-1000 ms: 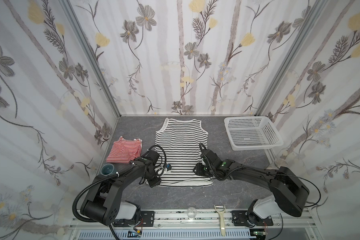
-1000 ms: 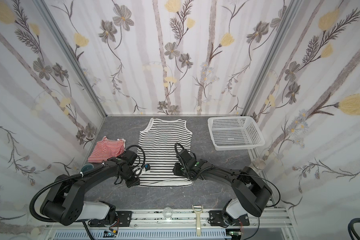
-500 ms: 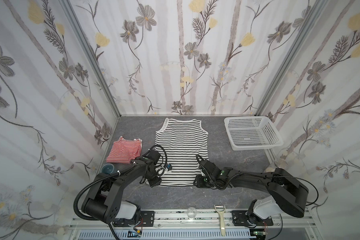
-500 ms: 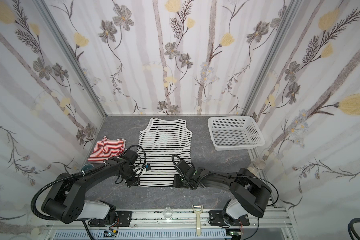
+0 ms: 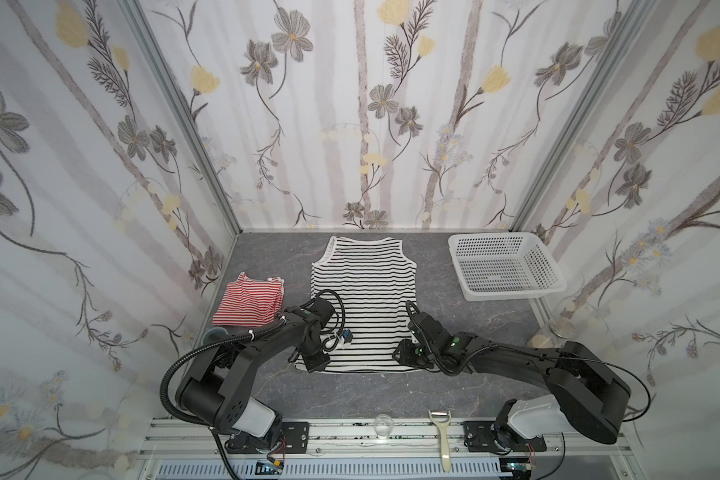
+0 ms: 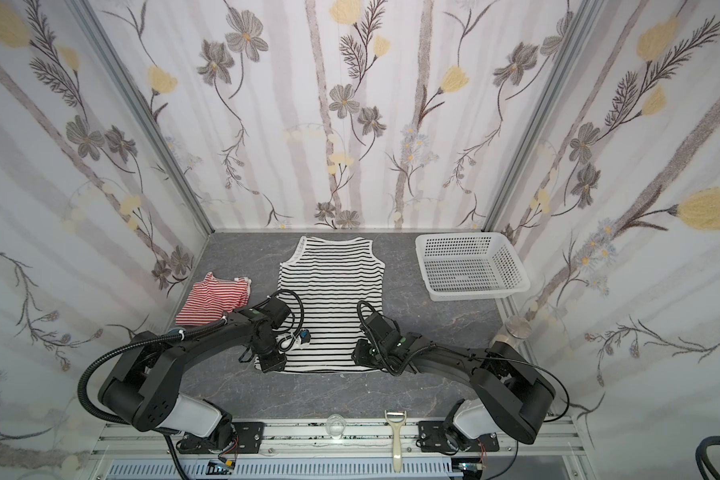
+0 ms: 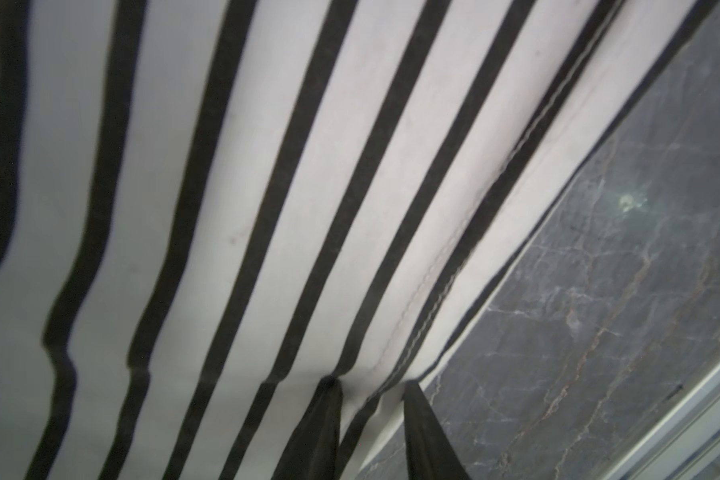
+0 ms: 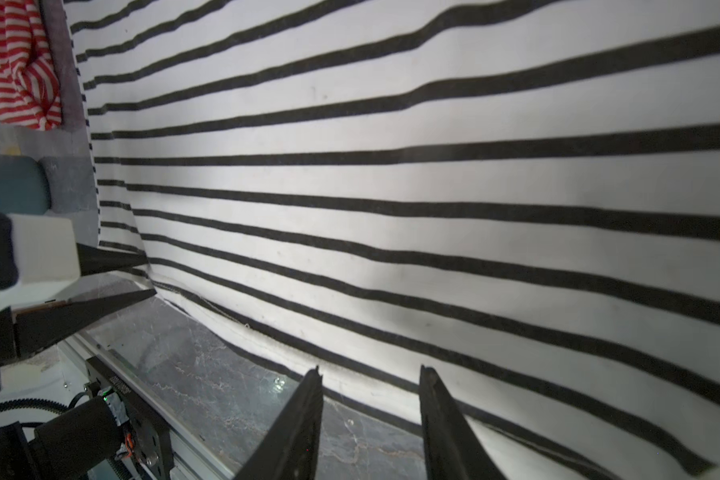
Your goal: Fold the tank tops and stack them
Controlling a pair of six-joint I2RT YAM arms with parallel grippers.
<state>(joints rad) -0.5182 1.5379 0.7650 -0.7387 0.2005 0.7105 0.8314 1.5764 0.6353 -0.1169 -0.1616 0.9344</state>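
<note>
left claw [image 7: 368, 386]: set on one hem corner of the white knit tank top with thin black stripes [image 5: 364, 291]; jaws part-way apart, cloth puckered at the tips; a pinch cannot be told.
right claw [image 8: 368, 374]: released, jaws spread astride the opposite hem corner, nothing held.
risk 1: only the upper cloth layer may be caught, so the lower layer would be left on the grey marbled tabletop [image 5: 454, 332] and the fold skewed.
risk 2: one corner may slip if the claws are raised unevenly.
risk 3: the folded red-and-white striped knit tank top [image 5: 248, 303], near the left claw's outer side, may be dragged by the arm.
look: spread flat, mildly rippled by the left claw; soft, thin.
place: stretched away from both claws, neckline farthest.
</note>
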